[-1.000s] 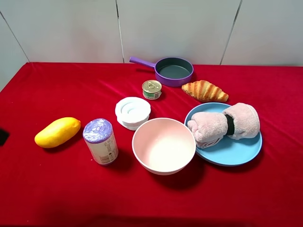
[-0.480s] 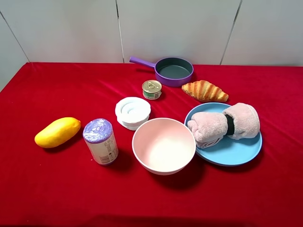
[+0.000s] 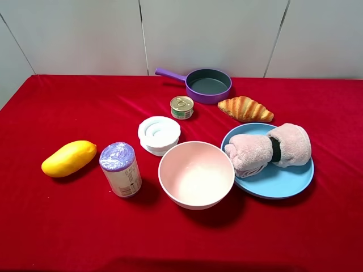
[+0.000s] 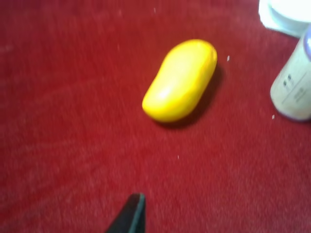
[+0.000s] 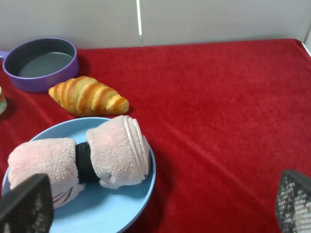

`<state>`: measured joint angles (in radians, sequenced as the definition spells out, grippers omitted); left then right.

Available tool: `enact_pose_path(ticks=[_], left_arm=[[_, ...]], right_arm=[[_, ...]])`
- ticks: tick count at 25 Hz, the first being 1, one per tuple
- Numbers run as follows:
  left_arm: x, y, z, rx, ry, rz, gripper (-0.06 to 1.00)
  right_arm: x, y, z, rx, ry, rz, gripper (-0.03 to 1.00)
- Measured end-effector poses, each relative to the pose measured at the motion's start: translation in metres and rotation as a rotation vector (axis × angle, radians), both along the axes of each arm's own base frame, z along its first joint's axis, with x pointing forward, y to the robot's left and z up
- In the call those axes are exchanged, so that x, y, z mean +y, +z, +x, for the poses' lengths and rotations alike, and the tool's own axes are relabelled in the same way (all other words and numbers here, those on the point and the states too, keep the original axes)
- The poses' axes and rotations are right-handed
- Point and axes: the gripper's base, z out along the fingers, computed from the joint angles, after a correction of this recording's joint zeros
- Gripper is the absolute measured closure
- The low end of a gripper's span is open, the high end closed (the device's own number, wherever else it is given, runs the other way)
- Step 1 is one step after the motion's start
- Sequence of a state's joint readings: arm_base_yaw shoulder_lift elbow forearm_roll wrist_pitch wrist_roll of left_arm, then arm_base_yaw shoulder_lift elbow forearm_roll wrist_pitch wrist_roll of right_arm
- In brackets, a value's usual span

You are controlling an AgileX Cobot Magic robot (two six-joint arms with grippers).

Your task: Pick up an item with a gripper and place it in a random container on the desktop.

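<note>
The pale pink rolled towel with its dark band lies on the light blue plate at the right of the table. In the right wrist view the towel rests across the plate. My right gripper is open, its two mesh-padded fingers spread wide at the picture's lower corners, back from the plate and holding nothing. Of my left gripper only one black fingertip shows, over bare red cloth short of the yellow mango. Neither arm appears in the exterior view.
A pink bowl sits beside the plate. A croissant and a purple pan lie behind it. A small tin, a white lid, a purple-capped bottle and the mango stand to the left.
A dark shape at the far left edge of the exterior view one second ago has gone out of sight. Nothing on the table has moved.
</note>
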<state>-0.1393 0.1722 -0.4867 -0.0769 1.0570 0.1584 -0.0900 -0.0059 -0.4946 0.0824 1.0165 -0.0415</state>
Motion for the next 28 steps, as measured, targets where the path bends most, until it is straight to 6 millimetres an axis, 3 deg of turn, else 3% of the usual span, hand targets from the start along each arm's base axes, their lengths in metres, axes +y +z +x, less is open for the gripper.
enact_pose_path(ticks=[9,28], left_arm=[[0.003,0.000,-0.024,-0.164,0.000,-0.022,-0.05],[0.004,-0.001,-0.025,-0.172,0.000,-0.023,-0.05]], right_arm=[[0.000,0.000,0.000,0.000,0.000,0.000,0.27],[0.000,0.000,0.000,0.000,0.000,0.000,0.27]])
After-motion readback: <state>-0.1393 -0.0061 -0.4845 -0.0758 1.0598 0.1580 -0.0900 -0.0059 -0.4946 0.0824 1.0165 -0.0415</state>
